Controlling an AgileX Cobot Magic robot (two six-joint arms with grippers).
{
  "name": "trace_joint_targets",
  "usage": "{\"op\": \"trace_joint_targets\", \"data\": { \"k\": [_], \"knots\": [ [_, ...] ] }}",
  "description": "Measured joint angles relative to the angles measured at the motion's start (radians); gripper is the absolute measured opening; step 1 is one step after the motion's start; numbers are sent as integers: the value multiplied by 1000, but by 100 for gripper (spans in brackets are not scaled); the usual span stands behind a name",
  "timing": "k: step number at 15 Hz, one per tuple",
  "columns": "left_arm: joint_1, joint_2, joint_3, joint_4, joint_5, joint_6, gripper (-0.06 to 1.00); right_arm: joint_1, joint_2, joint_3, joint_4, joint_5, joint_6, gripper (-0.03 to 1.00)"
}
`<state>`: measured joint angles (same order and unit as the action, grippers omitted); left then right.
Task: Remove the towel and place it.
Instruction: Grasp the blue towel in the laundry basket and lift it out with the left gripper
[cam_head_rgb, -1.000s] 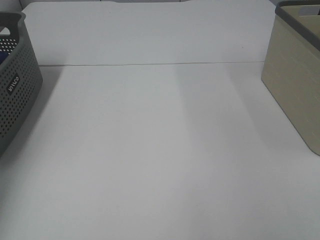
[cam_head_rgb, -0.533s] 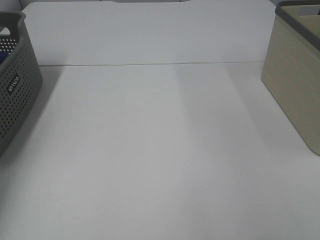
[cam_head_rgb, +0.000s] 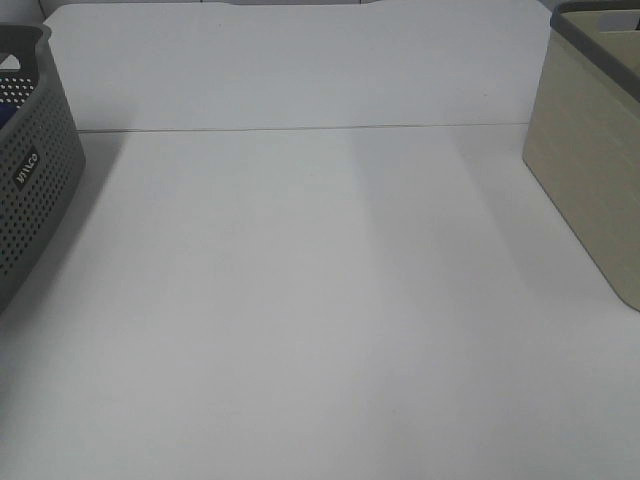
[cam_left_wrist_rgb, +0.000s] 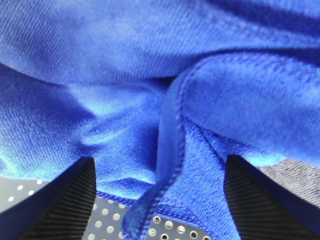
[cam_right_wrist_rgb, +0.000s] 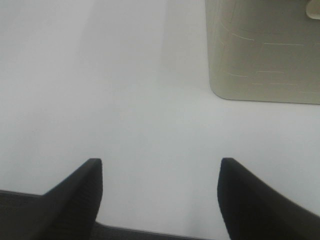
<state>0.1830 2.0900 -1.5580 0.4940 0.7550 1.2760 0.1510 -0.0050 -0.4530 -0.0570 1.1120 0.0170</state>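
Observation:
The royal-blue plush towel (cam_left_wrist_rgb: 150, 75) fills the left wrist view, bunched in folds, with a stitched hem (cam_left_wrist_rgb: 170, 145) running down the middle. It lies on the perforated floor of the grey basket (cam_left_wrist_rgb: 180, 225). My left gripper (cam_left_wrist_rgb: 159, 162) is down inside that basket, its fingers (cam_left_wrist_rgb: 65, 200) standing wide apart on either side of the hem fold and not pinching it. My right gripper (cam_right_wrist_rgb: 160, 162) hangs open above bare white table with nothing between its fingers. Neither arm shows in the exterior high view.
The grey perforated basket (cam_head_rgb: 35, 170) stands at the table's left edge. A beige basket (cam_head_rgb: 590, 170) with a grey rim stands at the right edge, and its corner (cam_right_wrist_rgb: 260, 55) lies ahead of my right gripper. The white table (cam_head_rgb: 320, 300) stretches between them.
The grey basket's wall has not visibly moved in the exterior high view. Nothing visibly differs.

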Motion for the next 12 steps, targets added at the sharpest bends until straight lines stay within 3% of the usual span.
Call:
{"op": "trace_joint_targets", "data": {
  "k": [3, 4, 7, 9, 12],
  "knots": [
    [0, 0, 0, -2, -1, 0, 58, 0, 0, 0, 0, 0, 0, 66],
    [0, 0, 0, 1, -1, 0, 38, 0, 0, 0, 0, 0, 0, 66],
    [0, 0, 0, 8, 4, 0, 7, 0, 0, 0, 0, 0, 0, 66],
    [0, 0, 0, 8, 7, -9, 1, 0, 0, 0, 0, 0, 0, 66],
    [0, 0, 0, 8, 7, -19, 0, 0, 0, 0, 0, 0, 0, 66]
  ]
}}
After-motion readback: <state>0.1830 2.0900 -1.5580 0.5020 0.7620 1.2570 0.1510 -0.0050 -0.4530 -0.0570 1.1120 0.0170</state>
